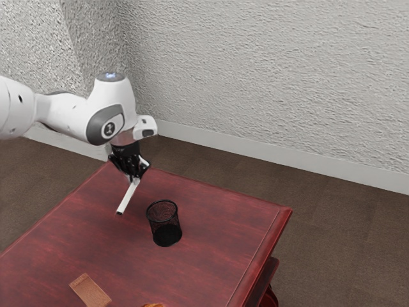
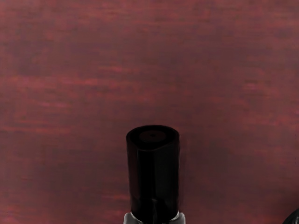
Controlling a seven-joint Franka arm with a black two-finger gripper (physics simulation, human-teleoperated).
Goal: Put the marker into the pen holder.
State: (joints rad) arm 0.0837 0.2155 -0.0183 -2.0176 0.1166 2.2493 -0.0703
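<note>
In the exterior view my gripper (image 1: 133,174) is over the far part of the table, shut on the white marker (image 1: 128,197), which slants down from the fingers with a small dark lower end. The black mesh pen holder (image 1: 164,224) stands upright on the table, apart from the marker, toward the exterior view's right. The wrist view has the marker's black end (image 2: 153,177) close beneath my hand, and a dark curved edge, perhaps of the pen holder (image 2: 293,218), in a corner. How high the marker hangs is hard to tell.
A flat brown piece (image 1: 90,291) lies on the red wooden table (image 1: 211,268) near the exterior view's lower edge, with part of an orange object (image 1: 153,305) beside it. A textured wall (image 1: 275,77) rises behind.
</note>
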